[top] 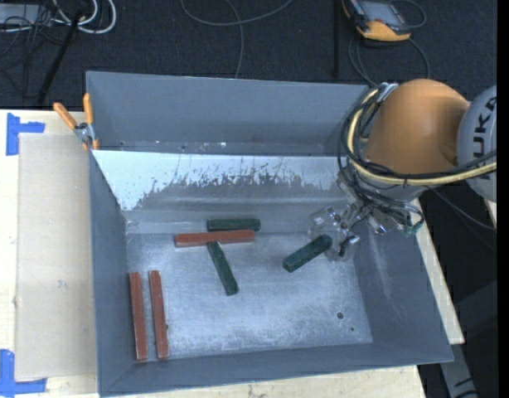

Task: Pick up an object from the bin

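Counting 3 grn bars (pixel 233 224) | 3 red bars (pixel 215 239) | grpr (pixel 344 237) by rightmost bar (pixel 307 254)

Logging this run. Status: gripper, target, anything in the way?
Gripper low at right of bin, at upper end of dark green bar. Grip unconfirmed. Nearest other, second green bar, lies apart to the left.

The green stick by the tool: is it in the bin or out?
In. The dark green bar slants across the floor of the bin, inside its walls, one end at the tool.
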Robot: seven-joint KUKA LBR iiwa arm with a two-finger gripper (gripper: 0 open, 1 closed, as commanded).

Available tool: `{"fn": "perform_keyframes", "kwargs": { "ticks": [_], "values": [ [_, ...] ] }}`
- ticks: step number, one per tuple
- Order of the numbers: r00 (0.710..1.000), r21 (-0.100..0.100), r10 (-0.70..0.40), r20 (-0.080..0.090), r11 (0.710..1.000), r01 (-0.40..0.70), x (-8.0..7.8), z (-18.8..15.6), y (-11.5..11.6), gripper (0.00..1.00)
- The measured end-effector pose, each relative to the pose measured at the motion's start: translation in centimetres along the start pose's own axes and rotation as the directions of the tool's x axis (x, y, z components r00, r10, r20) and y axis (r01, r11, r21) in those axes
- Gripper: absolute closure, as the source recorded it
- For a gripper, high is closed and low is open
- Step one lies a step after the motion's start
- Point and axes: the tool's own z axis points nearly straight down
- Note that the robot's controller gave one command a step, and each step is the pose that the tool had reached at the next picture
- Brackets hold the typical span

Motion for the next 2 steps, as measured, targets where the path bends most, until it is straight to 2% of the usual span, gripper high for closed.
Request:
{"fn": "perform_keyframes", "kwargs": {
  "ticks": [1, 2],
  "values": [
    [1.000, 0.001, -0.021, 0.003, 1.000, 0.021, -0.7, -7.5, 0.6, 1.00],
    [0.997, -0.007, -0.074, -0.007, 0.997, 0.074, 1.7, -7.2, 3.4, 1.00]
  ]
}}
